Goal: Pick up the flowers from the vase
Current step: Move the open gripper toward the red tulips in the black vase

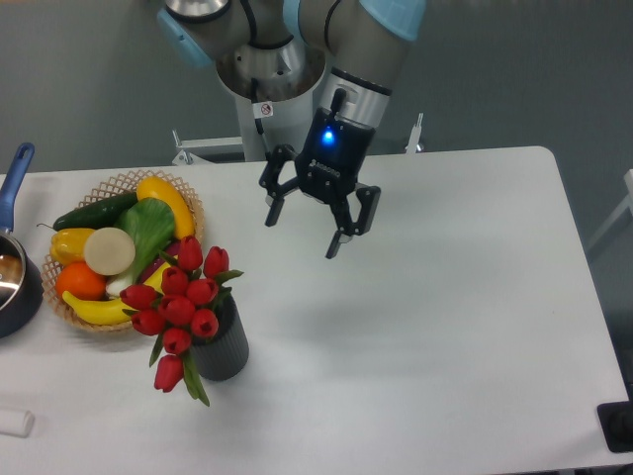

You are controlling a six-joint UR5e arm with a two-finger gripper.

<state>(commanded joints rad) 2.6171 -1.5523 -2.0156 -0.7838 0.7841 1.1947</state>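
The flowers [181, 305], a bunch of red tulip buds with green leaves, stand in the vase [222, 346], a small dark grey ribbed cylinder at the table's front left. One bud droops down the vase's left side. My gripper [303, 230] hangs open above the table, up and to the right of the flowers and well apart from them. Its fingers [335, 242] point down with nothing between them.
A wicker basket [188, 203] of fruit and vegetables sits right behind the vase, touching the flowers. A dark saucepan [15, 287] with a blue handle is at the left edge. A small white object [14, 423] lies at the front left corner.
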